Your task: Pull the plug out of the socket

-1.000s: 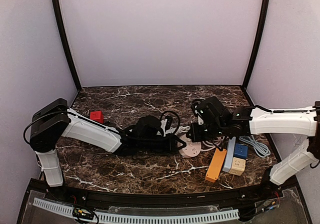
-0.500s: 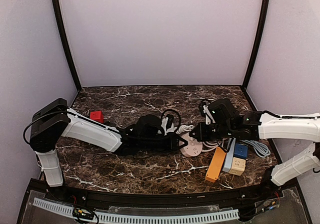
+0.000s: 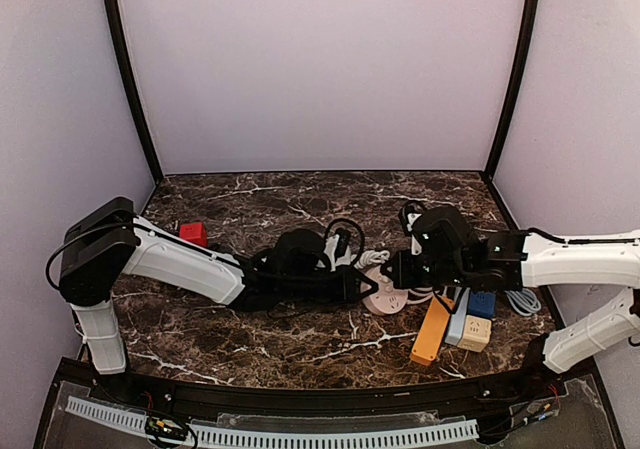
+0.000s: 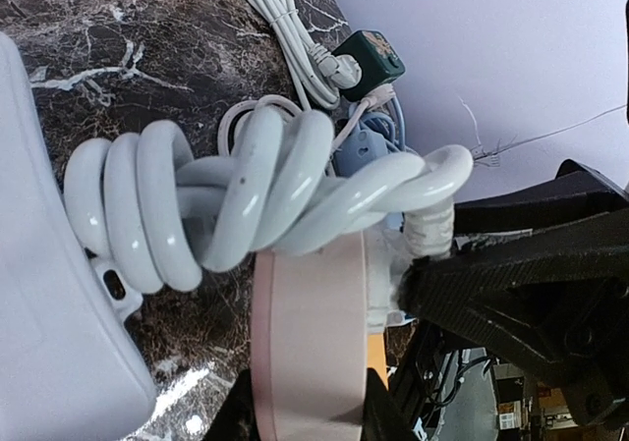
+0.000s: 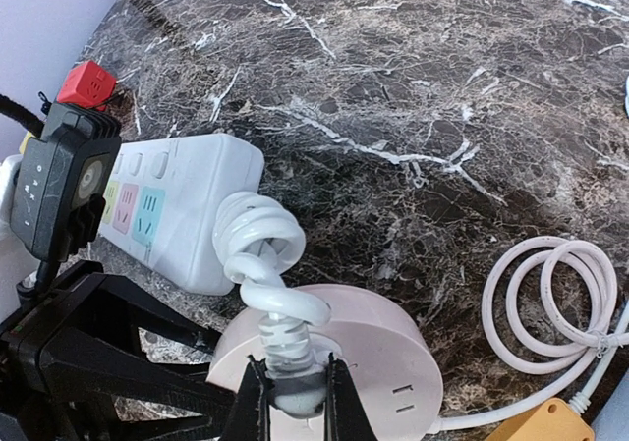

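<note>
Atop the round socket [image 5: 385,351], the plug [image 5: 292,380] stands upright, right claw [image 5: 295,404] clamped on it; left claw [image 4: 307,416] pinches the rim.

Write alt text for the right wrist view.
The right gripper is shut on a plug seated in a round pink socket. Its coiled white cord curls toward a white power strip on the dark marble table.

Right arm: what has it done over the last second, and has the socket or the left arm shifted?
The right arm has drawn back toward its own right and sunk a little, its jaws shut on the plug throughout. The plug still looks seated. Nothing was newly taken hold of or let go. The left arm and the pink round socket clamped in its jaws shifted slightly to the right.
</note>
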